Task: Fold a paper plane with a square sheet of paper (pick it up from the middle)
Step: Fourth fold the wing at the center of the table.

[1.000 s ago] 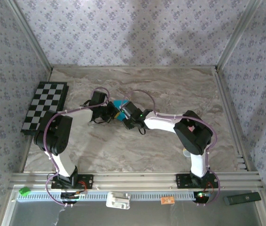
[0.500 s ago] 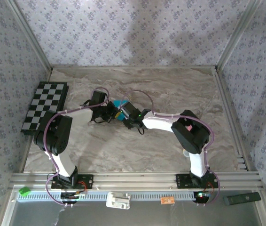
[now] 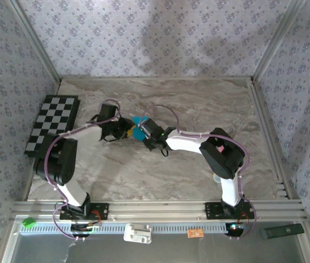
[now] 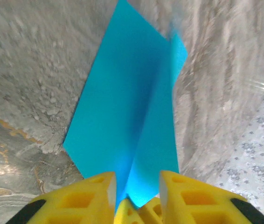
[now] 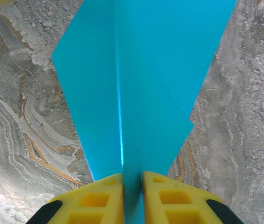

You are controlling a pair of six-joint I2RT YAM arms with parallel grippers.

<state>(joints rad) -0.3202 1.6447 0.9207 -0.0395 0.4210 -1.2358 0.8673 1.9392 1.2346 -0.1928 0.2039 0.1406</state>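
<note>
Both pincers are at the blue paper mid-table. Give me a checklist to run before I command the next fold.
1. Right pincer gripping the square sheet of paper: not yet, fingers part open around its centre crease.
2. Left pincer gripping: cannot tell; paper runs between its fingers, but a gap shows.
3. Crease formed: ok, straight in the right wrist view.
4. Paper untorn: ok where visible.
5. Checkered board away from both arms: no, the left arm reaches over its near corner, at the left edge of the table.
</note>
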